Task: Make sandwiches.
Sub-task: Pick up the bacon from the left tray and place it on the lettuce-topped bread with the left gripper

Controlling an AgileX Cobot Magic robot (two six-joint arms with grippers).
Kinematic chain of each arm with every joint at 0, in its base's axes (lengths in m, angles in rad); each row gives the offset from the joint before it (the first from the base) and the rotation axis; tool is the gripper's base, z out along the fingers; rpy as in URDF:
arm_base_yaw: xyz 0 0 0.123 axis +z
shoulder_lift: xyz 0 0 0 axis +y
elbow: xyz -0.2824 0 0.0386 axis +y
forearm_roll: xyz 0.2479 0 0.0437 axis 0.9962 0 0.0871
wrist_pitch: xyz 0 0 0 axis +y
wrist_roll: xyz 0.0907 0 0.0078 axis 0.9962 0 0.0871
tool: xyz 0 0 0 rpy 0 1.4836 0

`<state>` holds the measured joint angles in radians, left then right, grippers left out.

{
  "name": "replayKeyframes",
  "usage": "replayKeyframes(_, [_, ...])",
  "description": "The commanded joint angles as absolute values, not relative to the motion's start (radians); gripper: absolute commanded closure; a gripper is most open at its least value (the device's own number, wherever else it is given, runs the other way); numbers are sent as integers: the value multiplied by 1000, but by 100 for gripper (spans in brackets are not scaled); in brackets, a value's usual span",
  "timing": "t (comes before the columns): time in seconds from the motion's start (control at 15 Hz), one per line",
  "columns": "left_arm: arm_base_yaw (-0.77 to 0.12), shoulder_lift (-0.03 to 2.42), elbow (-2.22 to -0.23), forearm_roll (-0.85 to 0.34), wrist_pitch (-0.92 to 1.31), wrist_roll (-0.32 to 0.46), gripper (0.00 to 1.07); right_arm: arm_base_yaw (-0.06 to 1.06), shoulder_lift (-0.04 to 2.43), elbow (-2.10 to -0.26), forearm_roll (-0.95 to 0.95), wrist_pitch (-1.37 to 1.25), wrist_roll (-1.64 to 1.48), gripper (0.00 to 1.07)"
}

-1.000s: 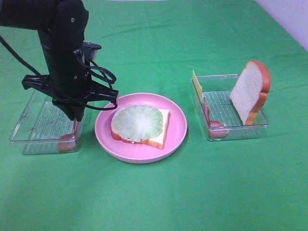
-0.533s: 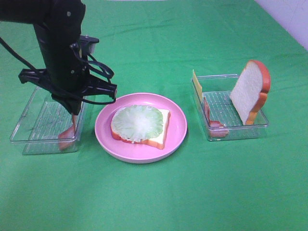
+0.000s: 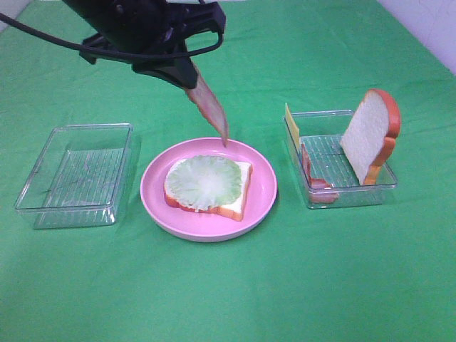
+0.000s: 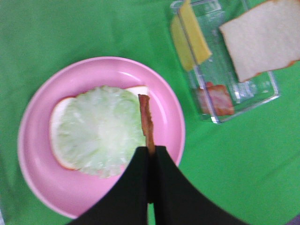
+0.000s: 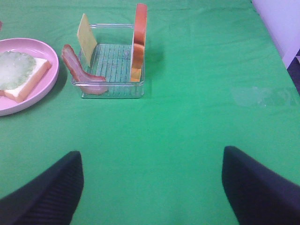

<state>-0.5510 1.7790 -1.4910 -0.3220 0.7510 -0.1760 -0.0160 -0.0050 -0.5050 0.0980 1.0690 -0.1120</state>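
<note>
A white bread slice with orange-brown crust, topped by a pale green round lettuce [image 3: 205, 182], lies on the pink plate [image 3: 263, 187]; the lettuce [image 4: 98, 131] also shows in the left wrist view. My left gripper [image 3: 187, 80] is shut on a pink-red bacon strip [image 3: 210, 110] that hangs above the plate's far edge. From the wrist, that bacon strip [image 4: 146, 123] points over the lettuce's edge. My right gripper [image 5: 152, 183] is open above bare cloth, nothing between its fingers [image 5: 51, 187]. The right tray [image 3: 377, 189] holds an upright bread slice [image 3: 367, 135], a yellow cheese [image 3: 291, 125] and another bacon [image 3: 313, 178].
A clear plastic tray [image 3: 71, 174] with nothing in it sits left of the plate. The whole table is covered by a green cloth [image 3: 235, 285]. A pale wall strip shows at the far right corner.
My left gripper lifted the bacon out of the left tray and carried it up and right, over the plate's far edge. The right gripper stayed put.
</note>
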Motion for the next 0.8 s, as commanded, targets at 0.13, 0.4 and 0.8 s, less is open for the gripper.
replayKeyframes(0.13, [-549,1866,-1494,-624,678,9,107,-22,-19,-506,97,1061,-122,31])
replayKeyframes(0.4, [-551,1968,-1494,-800,671,121,107,-22,-19,-506,97,1061,-122,31])
replayKeyframes(0.8, [-551,2024,-1494,-462,637,27,107,-22,-19,-506,97,1061,-122,31])
